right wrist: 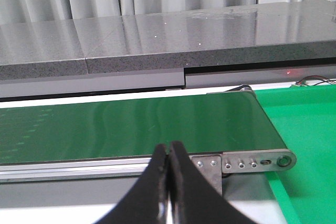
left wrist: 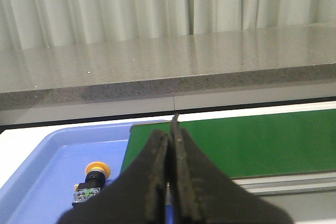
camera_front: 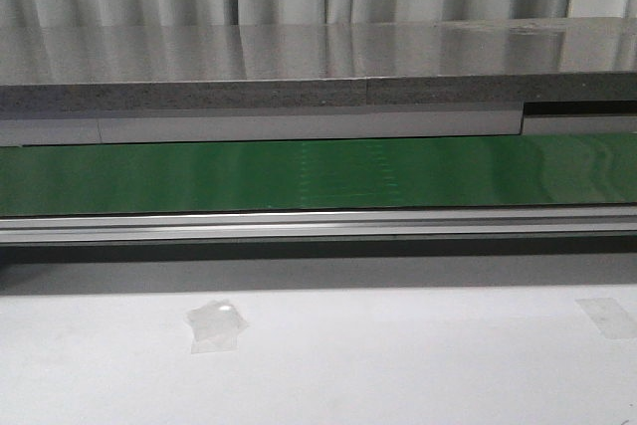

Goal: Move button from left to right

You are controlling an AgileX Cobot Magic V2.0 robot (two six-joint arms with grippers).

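The button (left wrist: 92, 182) lies on its side in a blue tray (left wrist: 50, 166), its black body topped by a yellow-orange ring. It shows only in the left wrist view. My left gripper (left wrist: 169, 135) hangs shut and holds nothing, a little to the side of the button and above the tray's edge beside the green belt (left wrist: 252, 145). My right gripper (right wrist: 169, 150) is also shut and holds nothing, in front of the belt's far right end (right wrist: 157, 127). Neither gripper appears in the front view.
The green conveyor belt (camera_front: 318, 174) runs across the front view with an aluminium rail (camera_front: 318, 224) along its near side. A grey stone counter (camera_front: 318, 67) lies behind it. Bits of clear tape (camera_front: 216, 325) stick to the white table. A green tray (right wrist: 304, 145) sits past the belt's right end.
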